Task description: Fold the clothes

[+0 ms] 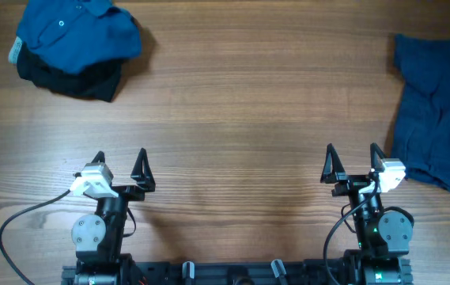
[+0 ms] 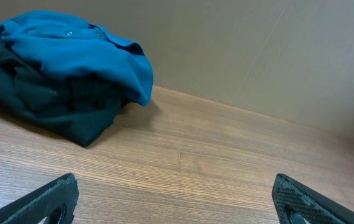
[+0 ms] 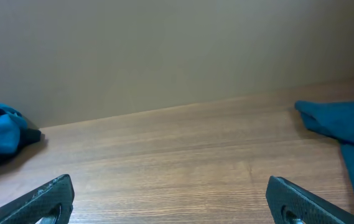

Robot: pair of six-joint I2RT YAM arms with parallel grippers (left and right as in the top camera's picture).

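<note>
Parked nearest, left gripper [image 1: 120,153] and right gripper [image 1: 353,147] sit released and empty, likely before reaching for polo [image 1: 78,32] far left or shirt [image 1: 438,119] right.

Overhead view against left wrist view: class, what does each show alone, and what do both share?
Only overhead: the open right gripper. Only left wrist: the plain beige wall behind the table. Both: the crumpled medium-blue polo shirt lying on a black cloth garment, the wooden table, and the open left gripper.
</note>
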